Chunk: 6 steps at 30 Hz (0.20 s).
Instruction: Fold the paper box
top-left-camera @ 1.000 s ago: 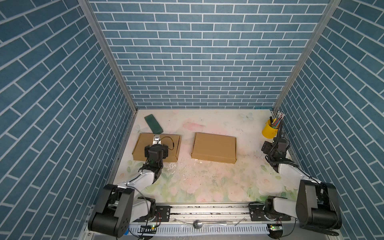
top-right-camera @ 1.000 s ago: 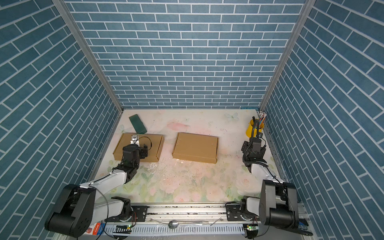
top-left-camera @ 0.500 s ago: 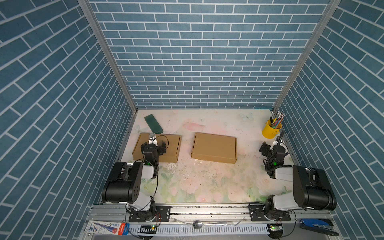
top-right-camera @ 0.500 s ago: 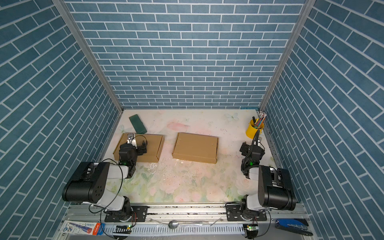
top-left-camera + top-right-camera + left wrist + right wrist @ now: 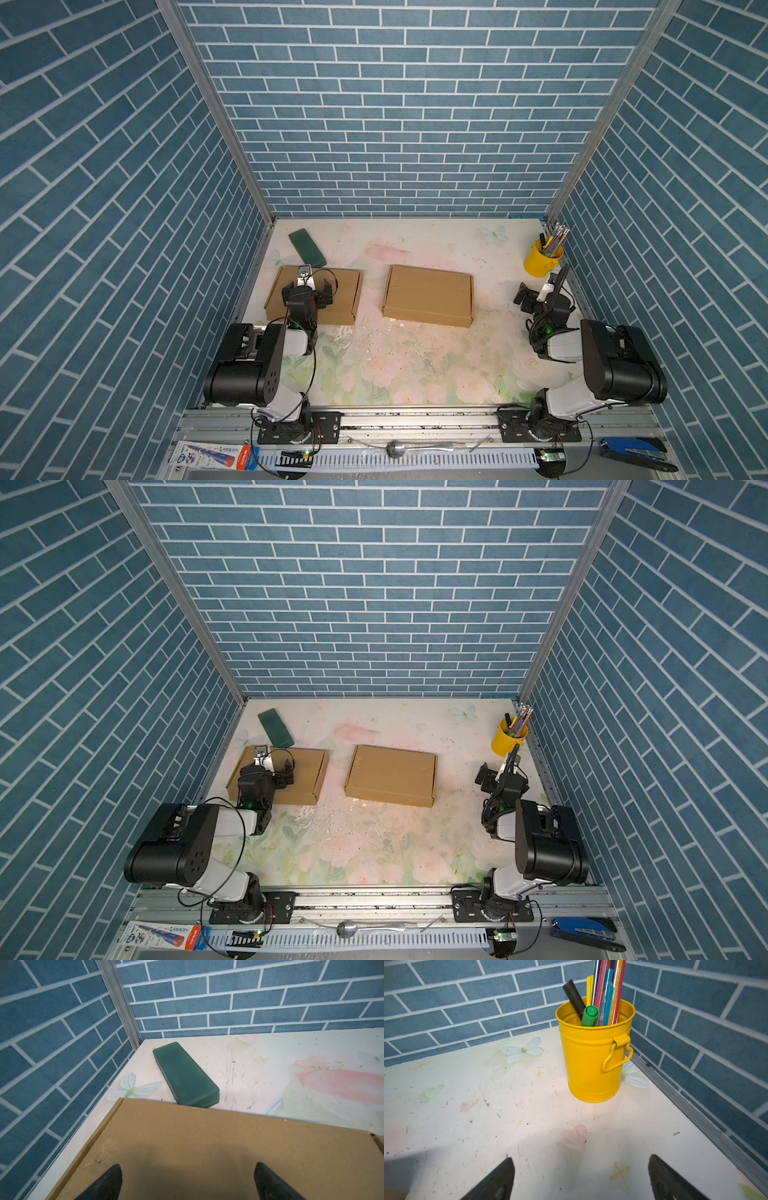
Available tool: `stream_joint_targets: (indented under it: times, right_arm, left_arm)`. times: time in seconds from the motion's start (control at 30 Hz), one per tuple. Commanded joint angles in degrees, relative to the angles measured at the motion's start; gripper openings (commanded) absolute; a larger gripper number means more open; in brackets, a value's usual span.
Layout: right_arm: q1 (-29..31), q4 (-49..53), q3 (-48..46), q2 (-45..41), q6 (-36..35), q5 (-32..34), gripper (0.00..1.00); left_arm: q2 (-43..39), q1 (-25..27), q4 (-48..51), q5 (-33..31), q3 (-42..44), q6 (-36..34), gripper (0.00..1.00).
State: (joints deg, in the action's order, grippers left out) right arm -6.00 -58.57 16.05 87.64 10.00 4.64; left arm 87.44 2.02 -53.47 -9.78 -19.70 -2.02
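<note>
The left gripper [image 5: 187, 1165] stood released, its jaws spread wide with nothing between them. It was poised over a flat brown paper box [image 5: 207, 1147] that lay closed on the bench [image 5: 270, 1059]. Just beyond that box's far edge, ahead of the gripper, lay a dark green case [image 5: 185, 1074]. Whether the case touched the box could not be told.

In both top views a second paper box [image 5: 428, 295], also closed and flat, lay well off to the left gripper's right. It sat between the two grippers and apart from the first box.

The right gripper [image 5: 581, 1158] was likewise released and empty, over bare bench. A yellow pen cup [image 5: 593, 1059] holding pens [image 5: 606, 991] stood upright just ahead of it.
</note>
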Motion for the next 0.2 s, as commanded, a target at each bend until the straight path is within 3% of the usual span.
stream_joint_targets:
  times: [0.0,0.17]
  right_arm:
    - [0.4,-1.8,0.6,0.4,-2.2,-0.8,0.99]
    - [0.7,0.8,1.8,0.0,-2.6,-0.4,0.99]
  left_arm:
    - [0.4,0.5,1.5,2.1,-1.3,-1.9,1.00]
    - [0.5,0.5,3.1,3.5,-2.3,-2.2,1.00]
